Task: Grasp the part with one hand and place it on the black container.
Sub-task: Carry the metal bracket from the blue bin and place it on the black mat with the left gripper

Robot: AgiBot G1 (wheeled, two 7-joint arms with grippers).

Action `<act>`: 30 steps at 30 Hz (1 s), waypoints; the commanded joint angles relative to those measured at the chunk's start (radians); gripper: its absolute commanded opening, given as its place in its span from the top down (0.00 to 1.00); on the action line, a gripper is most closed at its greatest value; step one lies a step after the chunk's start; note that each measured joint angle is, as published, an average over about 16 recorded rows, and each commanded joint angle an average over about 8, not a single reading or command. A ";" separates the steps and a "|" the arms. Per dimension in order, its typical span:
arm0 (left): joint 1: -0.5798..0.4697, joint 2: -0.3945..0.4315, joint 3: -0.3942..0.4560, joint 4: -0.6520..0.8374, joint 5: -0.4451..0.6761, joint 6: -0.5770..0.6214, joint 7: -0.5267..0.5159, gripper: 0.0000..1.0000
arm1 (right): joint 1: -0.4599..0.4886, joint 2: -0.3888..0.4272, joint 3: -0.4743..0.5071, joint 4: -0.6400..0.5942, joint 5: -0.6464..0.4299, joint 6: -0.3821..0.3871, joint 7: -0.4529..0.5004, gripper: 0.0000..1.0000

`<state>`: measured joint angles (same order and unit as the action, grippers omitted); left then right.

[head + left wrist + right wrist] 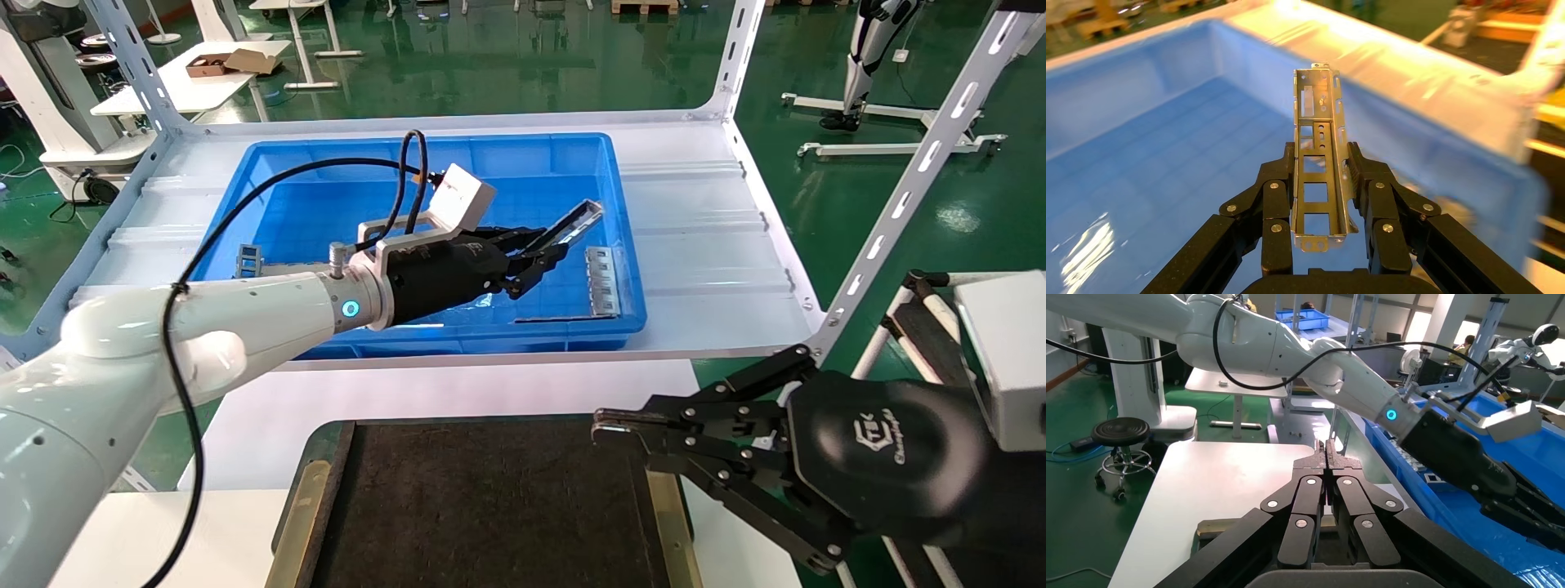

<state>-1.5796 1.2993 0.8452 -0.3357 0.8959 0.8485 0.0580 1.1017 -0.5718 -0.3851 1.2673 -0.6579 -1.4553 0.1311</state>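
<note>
The left pincer (549, 249) grips the part (574, 226) by its long edges, lifted above the blue bin (621, 245) floor. A slotted plate (603, 281) lies in the bin; another piece (248, 260) is half hidden behind the arm. The right pincer (609, 429), fingers pressed together, hangs over the black container (490, 506), whose near end is cut off.
</note>
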 commanded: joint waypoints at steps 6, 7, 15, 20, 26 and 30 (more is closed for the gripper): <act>-0.010 -0.074 -0.012 -0.047 -0.031 0.195 0.043 1.00 | 0.000 0.000 0.000 0.000 0.000 0.000 0.000 1.00; -0.009 -0.088 -0.012 -0.060 -0.033 0.218 0.045 1.00 | 0.000 0.000 0.000 0.000 0.000 0.000 0.000 1.00; 0.019 -0.200 -0.016 -0.211 -0.054 0.353 0.039 1.00 | 0.000 0.000 0.000 0.000 0.000 0.000 0.000 1.00; 0.055 -0.261 -0.021 -0.319 -0.073 0.391 0.016 1.00 | 0.000 0.000 0.000 0.000 0.000 0.000 0.000 1.00; 0.135 -0.346 -0.012 -0.478 -0.081 0.407 -0.023 1.00 | 0.000 0.000 0.000 0.000 0.000 0.000 0.000 1.00; 0.210 -0.404 -0.002 -0.596 -0.083 0.379 -0.058 1.00 | 0.000 0.000 0.000 0.000 0.000 0.000 0.000 1.00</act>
<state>-1.3655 0.9005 0.8444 -0.9246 0.8134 1.2117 -0.0043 1.1018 -0.5717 -0.3854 1.2673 -0.6578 -1.4552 0.1309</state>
